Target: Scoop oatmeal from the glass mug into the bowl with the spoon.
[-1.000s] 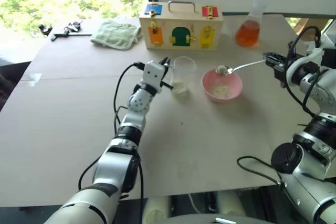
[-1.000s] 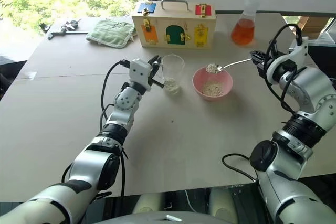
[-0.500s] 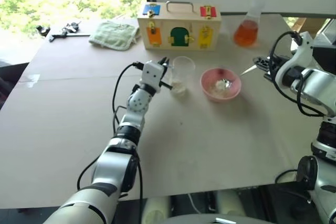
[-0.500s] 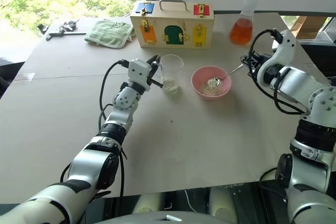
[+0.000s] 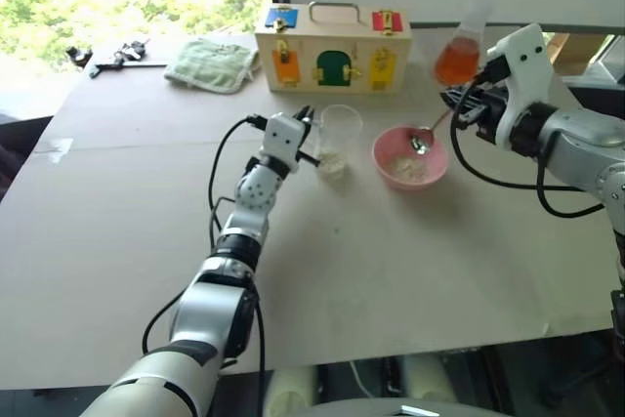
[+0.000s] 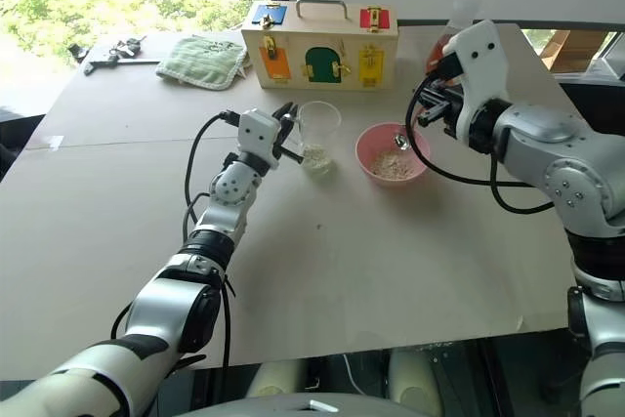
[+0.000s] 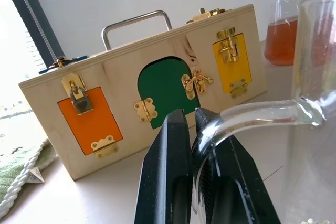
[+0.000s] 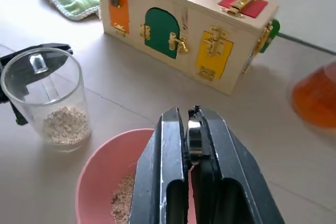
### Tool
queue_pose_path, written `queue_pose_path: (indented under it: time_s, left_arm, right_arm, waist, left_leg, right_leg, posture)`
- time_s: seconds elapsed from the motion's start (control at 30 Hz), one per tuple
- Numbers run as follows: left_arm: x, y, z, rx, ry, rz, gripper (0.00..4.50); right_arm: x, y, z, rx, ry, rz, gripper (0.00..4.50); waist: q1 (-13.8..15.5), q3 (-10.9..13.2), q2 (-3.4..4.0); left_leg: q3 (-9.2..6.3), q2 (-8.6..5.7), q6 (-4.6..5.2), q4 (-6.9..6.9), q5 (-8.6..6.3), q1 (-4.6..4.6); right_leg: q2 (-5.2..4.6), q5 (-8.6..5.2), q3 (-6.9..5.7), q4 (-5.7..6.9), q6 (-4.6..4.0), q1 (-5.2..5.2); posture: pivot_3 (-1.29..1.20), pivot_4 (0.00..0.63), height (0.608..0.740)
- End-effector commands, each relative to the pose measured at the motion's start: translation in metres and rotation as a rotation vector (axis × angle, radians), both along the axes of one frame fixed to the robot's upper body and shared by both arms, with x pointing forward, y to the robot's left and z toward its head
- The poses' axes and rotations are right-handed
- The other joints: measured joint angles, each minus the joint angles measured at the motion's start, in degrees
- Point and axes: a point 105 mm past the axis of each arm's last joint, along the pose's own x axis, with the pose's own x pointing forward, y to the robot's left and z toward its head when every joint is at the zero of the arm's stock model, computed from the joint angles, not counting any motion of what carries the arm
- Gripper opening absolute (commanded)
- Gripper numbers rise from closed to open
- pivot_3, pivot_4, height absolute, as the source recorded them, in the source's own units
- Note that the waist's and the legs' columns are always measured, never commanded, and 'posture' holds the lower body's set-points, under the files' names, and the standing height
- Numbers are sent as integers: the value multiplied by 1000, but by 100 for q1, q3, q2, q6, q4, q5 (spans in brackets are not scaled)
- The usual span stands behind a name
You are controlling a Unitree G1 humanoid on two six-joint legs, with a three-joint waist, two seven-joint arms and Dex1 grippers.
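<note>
both jaws clamped as before; spoon (image 6: 401, 141) now emptied, tipped over bowl (image 6: 376, 149)

Lock box (image 5: 334, 46), flask (image 5: 459, 58), green cloth (image 5: 214, 63)

mug (image 5: 339, 134) left of bowl (image 5: 410, 158)

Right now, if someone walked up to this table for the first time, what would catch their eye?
Probably the small pink bowl mid-table, with the slim silver spoon tipped into it from the right gripper. Beside it stands the clear glass mug, held by its handle in the left gripper. Behind them sit a wooden box with coloured latched doors and a flask of orange liquid.
</note>
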Motion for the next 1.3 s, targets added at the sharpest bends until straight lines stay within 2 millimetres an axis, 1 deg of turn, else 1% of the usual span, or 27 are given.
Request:
queue_pose_path:
  time_s: [0.03, 0.13, 0.2, 0.27, 0.33, 0.4, 0.47, 0.53, 0.6, 0.63, 0.7, 0.77, 0.83, 0.9, 0.93, 1.03, 1.1, 1.17, 1.2, 1.23, 1.27, 1.3]
  left_arm:
    - [-1, 3, -11, 35, 31, 10, 56]
    - [-1, 2, -11, 34, 30, 10, 56]
    - [-1, 2, -12, 35, 30, 10, 56]
    - [-1, 2, -13, 36, 32, 9, 56]
    - [-2, 1, -14, 34, 36, 6, 56]
    - [-2, 0, -14, 29, 40, -1, 56]
    - [-2, 0, -15, 25, 47, -5, 56]
    - [-3, 2, -17, 25, 53, -4, 56]
    - [-4, 3, -18, 23, 55, -5, 56]
    - [-4, 3, -18, 22, 55, -7, 56]
    - [-5, 3, -17, 21, 54, -9, 56]
    - [-5, 4, -17, 15, 56, -8, 56]
    - [-7, 5, -19, 6, 63, -12, 56]
    - [-9, 4, -21, -4, 76, -26, 56]
    - [-9, 4, -21, -6, 78, -29, 56]
    - [-12, 7, -24, -5, 84, -25, 56]
    - [-14, 11, -27, -19, 98, -15, 56]
    - [-15, 13, -30, -27, 109, -8, 0]
    - [-16, 13, -31, -29, 113, -8, 0]
    - [-17, 13, -32, -31, 117, -9, 0]
    - [-17, 13, -33, -37, 120, -10, 0]
    - [-18, 13, -33, -40, 122, -10, 0]
  right_arm:
    - [-7, 6, 18, -53, -123, 46, 0]
    - [2, -8, 16, 56, -90, -24, 0]
    - [9, -17, 28, 197, -83, -74, 0]
    - [12, -19, 44, 310, -95, -76, 0]
    - [11, -8, 63, 455, -92, -12, 0]
    - [7, 6, 75, 551, -78, 58, 0]
    - [2, 19, 82, 596, -65, 118, 0]
    - [-11, 41, 87, 618, -46, 248, 0]
    - [-20, 59, 77, 583, -2, 327, 0]
    - [-19, 63, 69, 562, 16, 326, 0]
    - [-17, 65, 60, 538, 33, 311, 0]
    - [-11, 67, 46, 499, 55, 284, 0]
    - [-5, 68, 31, 428, 72, 249, 0]
    - [-1, 70, 20, 376, 75, 225, 0]
    - [1, 70, 19, 371, 72, 220, 0]
    - [6, 70, 23, 396, 59, 206, 0]
    - [4, 74, 23, 364, 50, 235, 0]
    - [1, 79, 23, 340, 34, 262, 793]
    - [0, 80, 26, 351, 24, 275, 895]
    - [-1, 81, 28, 361, 18, 284, 1514]
    - [-2, 81, 33, 375, 6, 293, 1687]
    - [-3, 81, 36, 385, -3, 298, 2009]
  waist:
    - [2, 1, -1]
    - [15, 4, -7]
    - [19, 7, -12]
    - [16, 8, -12]
    - [8, 9, -10]
    - [6, 8, -9]
    - [9, 8, -10]
    - [13, 8, -10]
    - [5, 8, -10]
    - [-3, 8, -10]
    - [-3, 8, -10]
    - [-3, 7, -11]
    - [-16, 8, -11]
    - [-43, 8, -9]
    - [-43, 8, -10]
    - [-36, 7, -10]
    - [-40, 7, -10]
    - [-53, 7, -9]
    - [-56, 7, -9]
    - [-59, 7, -9]
    - [-64, 7, -9]
    - [-73, 7, -9]
  left_leg:
    - [0, 0, -4, 0, 2, 0]
    - [-1, 0, -17, 2, 10, 1]
    - [0, 0, -19, 5, 11, 1]
    - [2, 0, -20, 8, 12, 1]
    - [6, 0, -21, 10, 12, 3]
    - [4, 2, -21, 9, 13, 5]
    - [1, 7, -22, 8, 13, 6]
    - [3, 8, -21, 8, 12, 5]
    - [5, 4, -21, 9, 12, 3]
    - [5, 3, -20, 9, 12, 3]
    - [2, 4, -20, 8, 12, 2]
    - [3, 3, -21, 8, 12, 1]
    - [4, 3, -20, 9, 12, 3]
    - [4, 3, -20, 9, 12, 3]
    - [3, 3, -21, 9, 12, 5]
    - [1, 2, -21, 9, 12, 4]
    - [4, 1, -21, 12, 12, 4]
    - [4, -1, -21, 12, 12, 5]
    - [4, 0, -21, 12, 12, 5]
    - [2, 1, -21, 12, 12, 5]
    - [3, 2, -21, 11, 12, 6]
    - [2, 2, -22, 11, 13, 8]
  right_leg:
    - [0, 0, 0, 0, 0, 0]
    - [0, 0, -2, 1, 0, 1]
    - [0, 1, -2, 4, 0, 2]
    - [0, 2, -2, 8, 1, 2]
    - [-1, 2, 0, 16, 1, 1]
    - [0, 2, -1, 21, 1, 0]
    - [4, 2, -3, 22, 1, 0]
    - [3, 2, -3, 18, 1, 1]
    - [0, 2, -1, 17, 1, 1]
    - [-1, 2, -1, 15, 1, 1]
    - [0, 2, -2, 13, 1, 1]
    - [0, 2, -2, 13, 1, 1]
    - [-1, 2, -1, 14, 1, 2]
    - [-1, 2, -1, 16, 1, 1]
    - [0, 2, -1, 21, 1, 1]
    - [-1, 2, -2, 21, 1, 1]
    - [-3, 2, -1, 19, 1, 2]
    - [-4, 2, 0, 19, 1, 2]
    - [-3, 2, 0, 19, 1, 2]
    - [-2, 2, -1, 19, 1, 1]
    - [-1, 2, -1, 21, 1, 2]
    - [-1, 2, 0, 22, 1, 2]
  posture:
    - [0, 150, 740]
    - [0, 150, 740]
    - [0, 150, 740]
    - [0, 150, 740]
    - [0, 150, 740]
    - [0, 150, 740]
    - [0, 150, 740]
    - [0, 150, 740]
    - [0, 150, 740]
    - [0, 150, 740]
    - [0, 150, 740]
    - [0, 150, 740]
    - [0, 150, 740]
    - [0, 150, 740]
    - [0, 150, 740]
    - [0, 150, 740]
    - [0, 150, 740]
    - [0, 150, 740]
    - [0, 150, 740]
    - [0, 150, 740]
    - [0, 150, 740]
    - [0, 150, 740]
